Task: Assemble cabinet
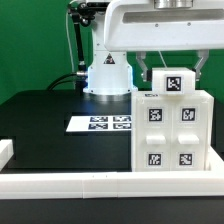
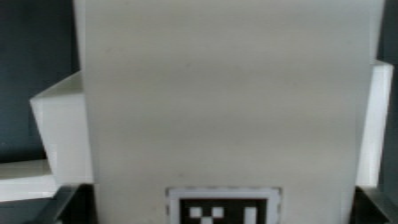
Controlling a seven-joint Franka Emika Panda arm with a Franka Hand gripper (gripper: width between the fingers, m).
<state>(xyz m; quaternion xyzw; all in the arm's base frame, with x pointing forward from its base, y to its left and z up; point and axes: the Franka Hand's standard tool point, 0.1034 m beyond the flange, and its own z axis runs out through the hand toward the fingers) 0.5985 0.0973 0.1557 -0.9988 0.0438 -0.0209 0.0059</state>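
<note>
From my console the cabinet [image 1: 170, 128] stood upright on the black bench [image 1: 45, 125] against the low white border rail [image 1: 100, 182], two tagged doors fronting it, so I judged assembly nearly done. The pincer [image 1: 171, 74] straddled its top; I could not tell whether it gripped.

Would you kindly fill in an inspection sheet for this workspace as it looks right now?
Surface: black table, a white rail along its near edge.
Job's things: white cabinet upright by the rail, two tagged doors on its front.
Clutter: marker board flat on the table.
Grippers: gripper directly over the cabinet top, a finger on either side of the top tag; grip cannot be told.
Cables: black cable behind the robot base.
Surroundings: green wall.
</note>
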